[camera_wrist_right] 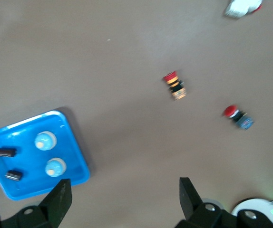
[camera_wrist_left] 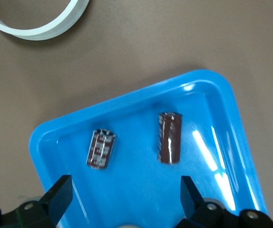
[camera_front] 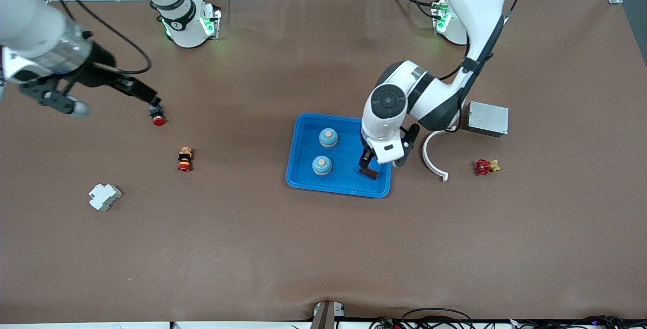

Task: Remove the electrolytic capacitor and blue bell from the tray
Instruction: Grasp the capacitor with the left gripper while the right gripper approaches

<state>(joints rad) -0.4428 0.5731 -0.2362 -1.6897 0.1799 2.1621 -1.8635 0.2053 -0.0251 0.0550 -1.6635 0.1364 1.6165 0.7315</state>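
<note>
Two blue dome bells [camera_front: 328, 137] [camera_front: 322, 165] stand in the blue tray [camera_front: 303, 177] at mid-table. Two dark brown capacitors [camera_wrist_left: 100, 148] [camera_wrist_left: 169, 137] lie flat in the tray's corner toward the left arm's end. In the front view only one capacitor [camera_front: 369, 172] shows, under the hand. My left gripper [camera_wrist_left: 125, 190] hangs low over that corner, open, with nothing between its fingers. High over the right arm's end of the table, my right gripper [camera_wrist_right: 125, 190] is open and empty.
Two red-capped push buttons [camera_front: 158, 115] [camera_front: 185, 159] and a white breaker [camera_front: 104, 196] lie toward the right arm's end. Beside the tray toward the left arm's end are a white curved strip [camera_front: 432, 159], a metal box [camera_front: 488, 118] and a red valve [camera_front: 485, 167].
</note>
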